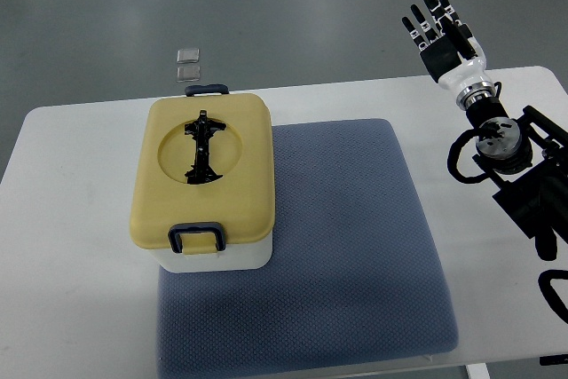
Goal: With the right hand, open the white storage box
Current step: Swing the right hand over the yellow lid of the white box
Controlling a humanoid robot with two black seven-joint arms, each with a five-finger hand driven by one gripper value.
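The white storage box point(211, 185) sits on the left part of a grey mat point(355, 246). Its yellow lid point(240, 193) is down, with a black folded handle point(201, 148) in a round recess. A dark latch point(197, 236) clips the near side and another latch point(207, 90) the far side. My right hand point(437, 26) is raised at the far right, beyond the table's back edge, fingers spread and empty, well away from the box. The left arm does not show.
The white table point(71, 264) carries the mat and box. Two small clear squares point(187, 62) lie on the grey floor behind the table. The black right forearm point(519, 175) hangs over the table's right edge.
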